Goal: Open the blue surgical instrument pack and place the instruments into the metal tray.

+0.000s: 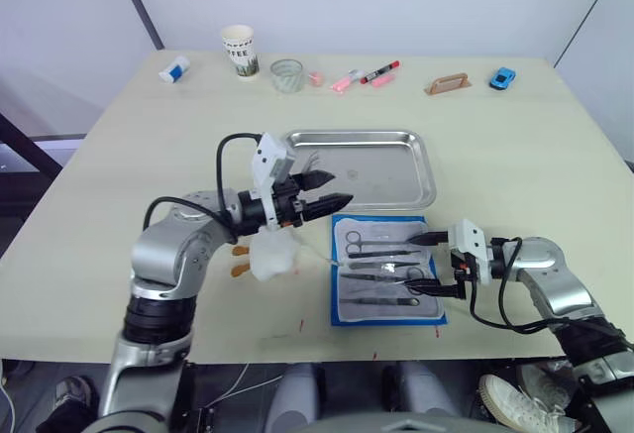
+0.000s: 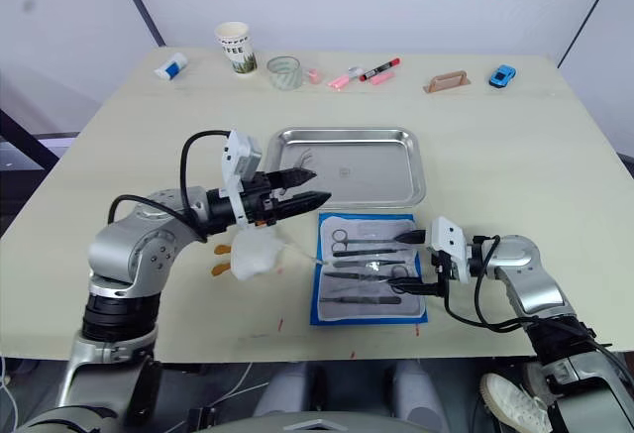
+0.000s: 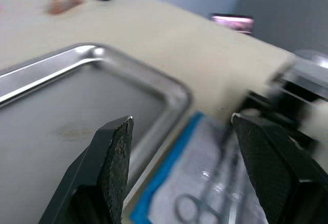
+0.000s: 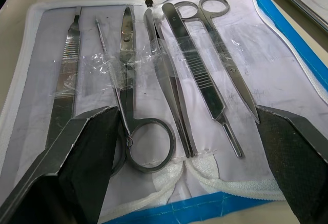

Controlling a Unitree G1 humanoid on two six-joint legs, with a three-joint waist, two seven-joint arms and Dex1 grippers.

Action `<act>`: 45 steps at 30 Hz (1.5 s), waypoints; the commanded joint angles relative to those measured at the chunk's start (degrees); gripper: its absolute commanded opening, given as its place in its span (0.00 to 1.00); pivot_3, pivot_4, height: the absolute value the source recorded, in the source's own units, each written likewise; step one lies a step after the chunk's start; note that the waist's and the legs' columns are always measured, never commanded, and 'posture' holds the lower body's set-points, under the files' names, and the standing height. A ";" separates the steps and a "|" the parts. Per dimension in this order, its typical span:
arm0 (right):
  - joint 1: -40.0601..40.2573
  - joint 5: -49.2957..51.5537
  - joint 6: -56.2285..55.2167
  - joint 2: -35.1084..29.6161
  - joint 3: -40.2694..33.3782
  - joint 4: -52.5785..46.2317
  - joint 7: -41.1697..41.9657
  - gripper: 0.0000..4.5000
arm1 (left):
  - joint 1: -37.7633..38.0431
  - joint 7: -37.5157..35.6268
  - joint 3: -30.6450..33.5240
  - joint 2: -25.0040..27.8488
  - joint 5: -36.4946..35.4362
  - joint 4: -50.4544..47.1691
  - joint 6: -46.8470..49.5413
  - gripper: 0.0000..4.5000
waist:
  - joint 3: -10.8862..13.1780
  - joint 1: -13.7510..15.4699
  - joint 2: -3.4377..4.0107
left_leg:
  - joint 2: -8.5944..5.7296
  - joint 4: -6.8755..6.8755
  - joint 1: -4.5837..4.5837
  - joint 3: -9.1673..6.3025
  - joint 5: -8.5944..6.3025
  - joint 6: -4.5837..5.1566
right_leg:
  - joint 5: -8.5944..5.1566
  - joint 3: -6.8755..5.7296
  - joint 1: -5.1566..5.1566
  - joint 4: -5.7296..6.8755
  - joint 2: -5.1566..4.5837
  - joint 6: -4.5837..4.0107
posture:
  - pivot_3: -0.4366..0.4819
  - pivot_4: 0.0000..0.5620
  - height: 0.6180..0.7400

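The blue surgical instrument pack (image 1: 388, 270) lies open just in front of the metal tray (image 1: 362, 167), its instruments (image 4: 154, 75) still held under clear straps on the pale lining. The right gripper (image 1: 433, 265) hovers spread over them, grasping nothing; it should probably close on one tool and draw it free lengthwise. The tray holds a thin pronged metal item. The left gripper (image 1: 330, 189) hangs unclenched over the tray's near edge.

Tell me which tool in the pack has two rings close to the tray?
The scissors lying nearest the tray. Their two finger rings point left. The other ringed tool has its ring at the opposite end; the rest are plain bars.
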 commanded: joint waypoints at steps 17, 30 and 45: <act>3.49 -3.44 2.07 0.13 1.23 -0.29 -3.74 1.00 | -5.97 -7.56 -17.34 0.12 15.79 14.79 -18.97 0.45 | 0.03 0.03 0.02 | 0.01 0.02 -0.02 0.02 -0.01 0.04 | 0.08 0.08 0.00 0.00 0.22 0.20 | 0.48 0.27 1.00; 4.00 -3.50 2.33 0.33 0.97 -1.05 -4.75 1.00 | -11.18 -8.46 -22.26 -4.00 22.89 22.90 -24.42 0.45 | 0.03 -0.01 0.02 | 0.05 0.06 -0.03 0.03 -0.01 0.05 | 0.07 0.09 0.00 0.02 0.32 0.19 | 0.48 0.27 1.00; 4.57 -3.38 3.17 0.06 0.85 -2.14 -5.06 1.00 | -11.63 -8.45 -26.83 -4.23 30.58 25.51 -25.68 0.39 | 0.01 0.03 0.02 | 0.05 0.06 -0.02 0.03 -0.01 0.05 | 0.07 0.10 0.00 0.02 0.34 0.19 | 0.48 0.27 1.00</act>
